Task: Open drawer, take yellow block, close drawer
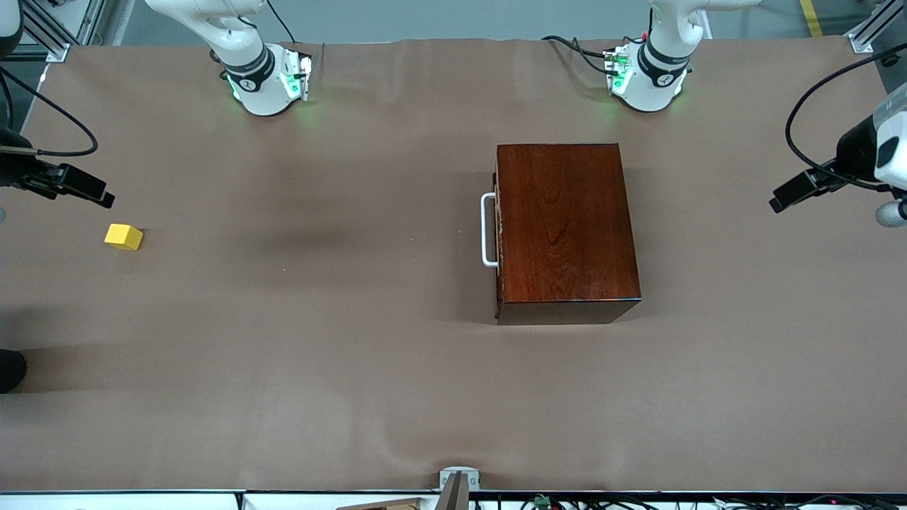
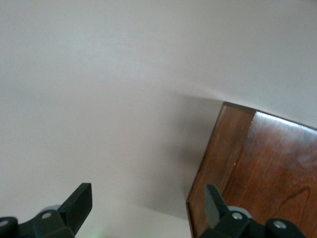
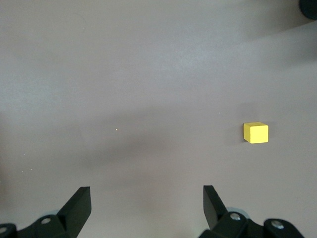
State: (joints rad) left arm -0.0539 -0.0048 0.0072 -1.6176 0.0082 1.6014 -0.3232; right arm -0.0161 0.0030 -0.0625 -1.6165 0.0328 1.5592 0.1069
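Note:
The dark reddish-brown wooden box (image 1: 567, 227) stands on the table toward the left arm's end. Its drawer is slid fully in, so only the white bar handle (image 1: 487, 230) shows, facing the right arm's end. The yellow block (image 1: 124, 236) lies on the bare table at the right arm's end, outside the box. My right gripper (image 1: 85, 190) hangs open and empty above the table close to the block (image 3: 255, 133); it also shows in its wrist view (image 3: 147, 198). My left gripper (image 1: 793, 195) hangs open and empty (image 2: 148, 196) beside a corner of the box (image 2: 267, 168).
The table is covered with a brown cloth (image 1: 319, 319). The two arm bases (image 1: 266, 78) (image 1: 648, 78) stand along its edge farthest from the front camera. A small camera mount (image 1: 457, 485) sits at the nearest edge. A dark object (image 1: 10, 368) pokes in at the right arm's end.

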